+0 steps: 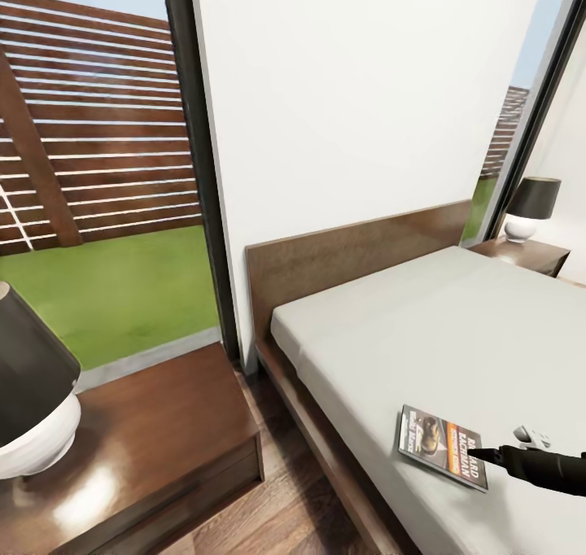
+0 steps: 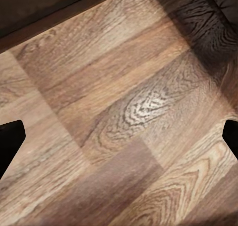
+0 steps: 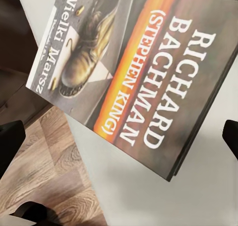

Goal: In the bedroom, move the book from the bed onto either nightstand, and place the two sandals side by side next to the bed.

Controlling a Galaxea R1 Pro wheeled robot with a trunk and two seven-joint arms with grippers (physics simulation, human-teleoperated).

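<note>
The right gripper (image 1: 498, 449) reaches in from the lower right of the head view, its dark fingers spread apart and poised just over the near edge of the book (image 1: 442, 446), holding nothing. From the right wrist camera the two fingertips (image 3: 11, 136) sit wide at either side of the book (image 3: 134, 72), whose dark cover shows an orange-yellow band, a boot picture and white lettering reading "RICHARD BACHMAN". The book lies flat on the light grey mattress of the bed (image 1: 456, 327), close to the mattress's near side edge. The bed's dark wood headboard (image 1: 358, 254) stands against a white wall. Beside the bed, a glossy brown nightstand (image 1: 163, 433) carries a lamp (image 1: 28, 392) with a dark shade and white base. A second nightstand (image 1: 533, 254) with another lamp (image 1: 531, 205) stands at the bed's far side. The left gripper (image 2: 119, 136) hangs over the wood-plank floor (image 2: 124, 112), fingers apart and empty.
</note>
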